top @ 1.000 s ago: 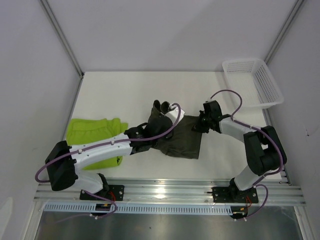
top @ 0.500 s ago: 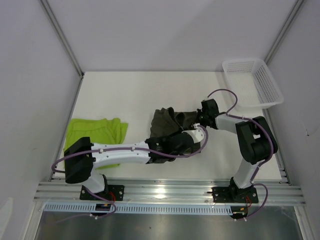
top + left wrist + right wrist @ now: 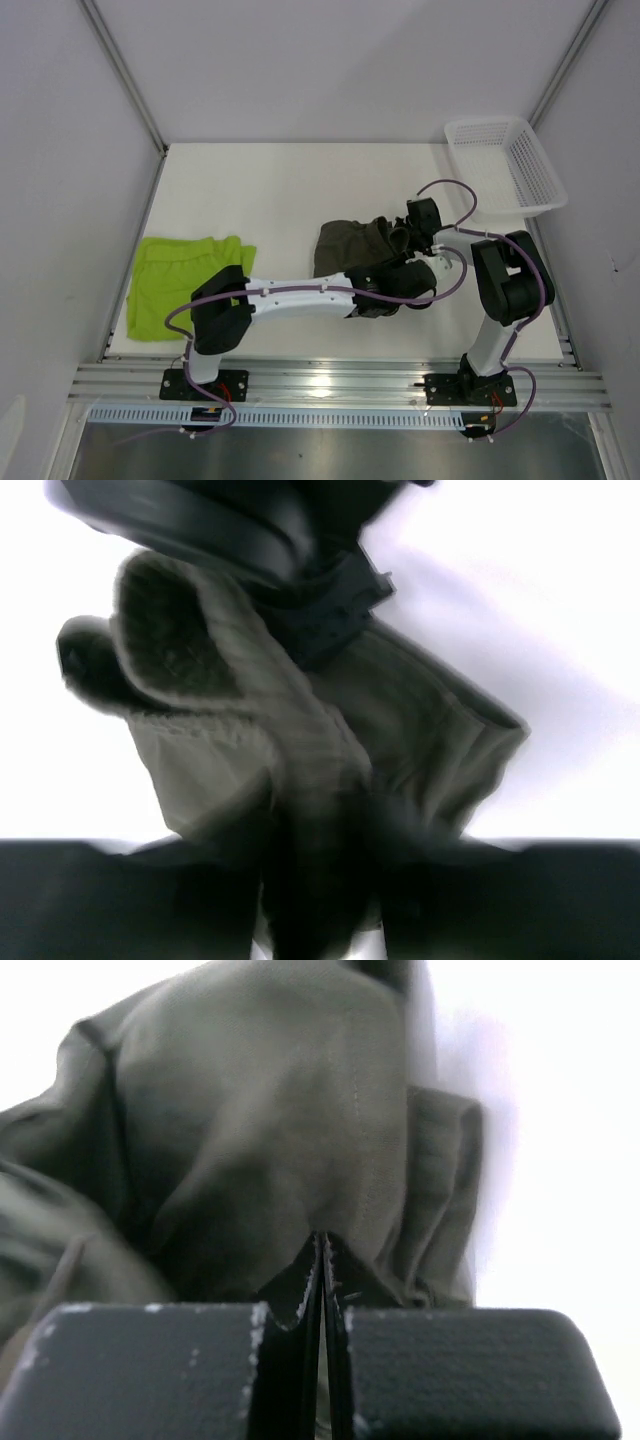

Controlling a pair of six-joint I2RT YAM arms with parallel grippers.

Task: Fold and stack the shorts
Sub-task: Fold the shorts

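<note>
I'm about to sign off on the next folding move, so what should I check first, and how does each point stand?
1. Right gripper shut on the olive shorts: ok.
2. Left gripper holding the olive shorts: cannot tell, its wrist view is blurred.
3. Olive shorts lying flat: not ok, bunched up.
4. Green shorts stacked with them: not ok, apart at the left.
5. Basket apart from the cloth: ok.
</note>
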